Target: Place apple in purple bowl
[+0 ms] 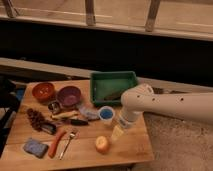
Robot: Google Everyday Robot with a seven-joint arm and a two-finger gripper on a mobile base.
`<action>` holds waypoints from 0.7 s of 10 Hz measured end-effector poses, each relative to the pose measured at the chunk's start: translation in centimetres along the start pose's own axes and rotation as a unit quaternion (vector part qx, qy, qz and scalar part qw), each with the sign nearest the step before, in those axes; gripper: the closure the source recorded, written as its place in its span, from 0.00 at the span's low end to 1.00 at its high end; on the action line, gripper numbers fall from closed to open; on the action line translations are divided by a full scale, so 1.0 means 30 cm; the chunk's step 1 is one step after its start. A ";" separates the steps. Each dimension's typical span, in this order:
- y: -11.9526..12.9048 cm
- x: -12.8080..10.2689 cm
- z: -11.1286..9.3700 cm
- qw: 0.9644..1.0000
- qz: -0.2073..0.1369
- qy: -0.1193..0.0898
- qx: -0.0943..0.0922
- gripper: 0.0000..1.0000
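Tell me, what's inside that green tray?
The green tray holds one dark brownish object that I cannot identify. The robot's arm covers the tray's front right corner, so anything there is hidden. The pincer hovers just right of the apple.
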 end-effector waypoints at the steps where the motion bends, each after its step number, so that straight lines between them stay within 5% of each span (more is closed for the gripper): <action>1: 0.027 -0.007 0.033 1.000 -0.005 0.004 -0.008 0.20; 4: 0.107 -0.040 0.146 0.999 -0.011 0.005 -0.030 0.20; 7: 0.140 -0.065 0.150 0.999 -0.014 -0.004 -0.038 0.20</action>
